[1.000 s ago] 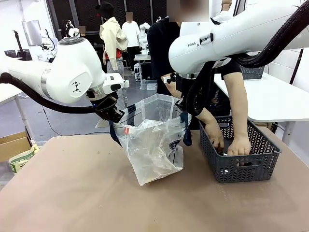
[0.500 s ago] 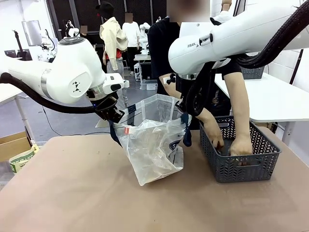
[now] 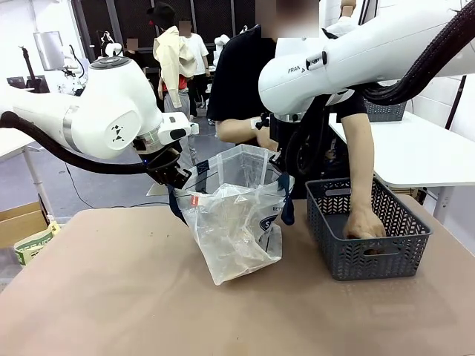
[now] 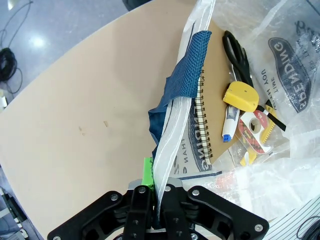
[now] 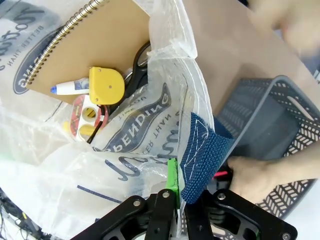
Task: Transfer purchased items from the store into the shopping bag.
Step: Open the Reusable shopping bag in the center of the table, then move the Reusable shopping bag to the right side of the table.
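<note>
The shopping bag [image 3: 236, 231] stands open mid-table, held at its rim from both sides. My left gripper [image 3: 172, 176] is shut on the rim by a navy handle [image 4: 187, 65], and my right gripper [image 3: 286, 167] is shut on the opposite rim and handle [image 5: 200, 150]. Purchased items lie inside: a spiral notebook [image 4: 215, 115], black scissors [image 4: 236, 52], a yellow case [image 5: 106, 85], a pale pen-like stick [image 5: 70, 88] and a red-and-yellow tape piece [image 4: 255, 132]. The person's hand [image 3: 364, 225] reaches into the basket.
The dark grey lattice basket [image 3: 367, 261] stands right of the bag, near the table's right edge. The person's other forearm [image 3: 237, 130] is raised behind the bag. A white table stands at the far right. Bare brown tabletop [image 3: 111, 297] lies in front.
One of the person's hands has come out of the basket and risen to chest height; the other stays in it. Both grippers and the bag have not moved.
</note>
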